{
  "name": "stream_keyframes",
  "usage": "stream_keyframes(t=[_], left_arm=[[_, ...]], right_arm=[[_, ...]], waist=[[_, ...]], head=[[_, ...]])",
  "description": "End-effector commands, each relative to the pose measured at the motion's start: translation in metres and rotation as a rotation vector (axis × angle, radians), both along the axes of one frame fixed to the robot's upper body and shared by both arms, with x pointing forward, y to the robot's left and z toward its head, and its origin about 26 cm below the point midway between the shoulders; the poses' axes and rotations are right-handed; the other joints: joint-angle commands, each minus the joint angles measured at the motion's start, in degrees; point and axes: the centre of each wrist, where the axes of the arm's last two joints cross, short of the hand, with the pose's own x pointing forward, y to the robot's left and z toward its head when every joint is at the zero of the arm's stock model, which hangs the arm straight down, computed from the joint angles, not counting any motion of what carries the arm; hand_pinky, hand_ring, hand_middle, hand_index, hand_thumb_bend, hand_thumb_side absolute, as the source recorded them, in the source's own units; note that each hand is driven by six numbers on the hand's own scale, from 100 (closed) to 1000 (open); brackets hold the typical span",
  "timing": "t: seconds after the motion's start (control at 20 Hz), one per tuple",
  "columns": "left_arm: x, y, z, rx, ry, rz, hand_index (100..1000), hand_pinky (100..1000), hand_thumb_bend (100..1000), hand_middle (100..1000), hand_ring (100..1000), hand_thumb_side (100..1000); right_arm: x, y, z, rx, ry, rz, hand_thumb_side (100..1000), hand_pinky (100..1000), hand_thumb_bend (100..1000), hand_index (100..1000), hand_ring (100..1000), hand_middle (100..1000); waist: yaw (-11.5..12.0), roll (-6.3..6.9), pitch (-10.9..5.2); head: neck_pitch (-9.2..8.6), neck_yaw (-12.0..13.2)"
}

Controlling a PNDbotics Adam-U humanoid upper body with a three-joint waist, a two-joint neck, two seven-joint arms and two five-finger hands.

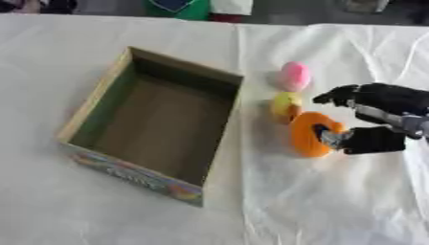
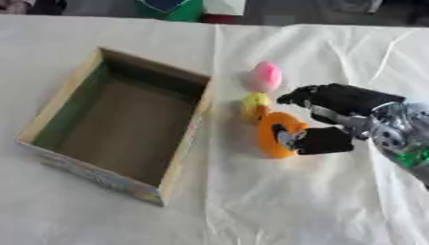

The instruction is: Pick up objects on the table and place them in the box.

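Observation:
An open cardboard box [image 1: 99, 94] with nothing inside stands left of centre on the white cloth. Just right of it lie a pink egg-shaped thing [image 1: 294, 75], a yellow one [image 1: 286, 105] and an orange round thing [image 1: 307, 136] in a short row. My right hand [image 2: 335, 115] comes in from the right; its thumb [image 2: 311, 141] presses the orange thing's right side and its fingers [image 2: 300, 97] are held spread above, near the yellow one. The orange thing seems tilted up on its edge. My left hand shows in neither view.
White cloth covers the whole table, with a fold [image 1: 243, 182] running down beside the box's right wall. Dark and green shapes [image 1: 177, 8] lie beyond the far edge.

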Motion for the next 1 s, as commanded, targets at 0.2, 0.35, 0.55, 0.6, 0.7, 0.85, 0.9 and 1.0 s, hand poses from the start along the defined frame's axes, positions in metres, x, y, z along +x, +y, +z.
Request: stream_keyframes(t=[0.2,0.35,0.55,0.6,0.7,0.85,0.9,1.0], left_arm=[[-0.002,-0.002,0.006,0.005,-0.025,-0.013,754,474,100,609,624,1000],[-0.002,-0.002,0.006,0.003,-0.024,-0.013,754,473,100,609,624,1000],[-0.002,-0.003,0.006,0.002,-0.023,-0.014,754,473,100,609,624,1000],[-0.002,-0.003,0.006,0.001,-0.022,-0.014,754,473,100,609,624,1000],[-0.002,-0.003,0.006,0.000,-0.021,-0.014,754,473,100,609,624,1000],[-0.002,-0.003,0.005,-0.001,-0.020,-0.015,753,473,100,609,623,1000],[-0.002,-0.003,0.005,-0.002,-0.020,-0.015,753,473,100,609,623,1000],[-0.002,-0.003,0.005,-0.002,-0.019,-0.014,752,473,100,608,623,1000]], right_arm=[[-0.001,0.001,0.005,-0.030,0.015,-0.011,958,804,156,1000,873,901],[0.003,0.001,0.000,-0.055,0.031,-0.027,959,804,170,1000,876,904],[0.010,0.000,-0.007,-0.097,0.038,-0.039,946,802,193,1000,880,906],[0.012,0.000,-0.009,-0.110,0.039,-0.039,943,801,196,1000,881,907],[0.016,0.000,-0.013,-0.138,0.039,-0.038,928,800,205,1000,883,907],[0.020,0.000,-0.019,-0.173,0.049,-0.037,912,798,213,1000,884,908],[0.022,0.000,-0.020,-0.182,0.054,-0.036,907,797,215,1000,885,908],[0.023,-0.001,-0.022,-0.198,0.061,-0.034,876,795,219,1000,884,906]], waist=[[0.3,0.04,-0.79],[0.4,0.04,-0.76],[0.5,-0.05,-0.72],[0.6,-0.08,-0.71],[0.6,-0.11,-0.68],[0.7,-0.10,-0.64],[0.8,-0.10,-0.62],[0.7,-0.11,-0.60]], head=[[-0.90,-0.3],[-0.93,-0.4],[-0.96,-0.5],[-0.98,-0.6],[-0.97,-0.6],[-0.86,-0.6],[-0.82,-0.6],[-0.78,-0.6]])
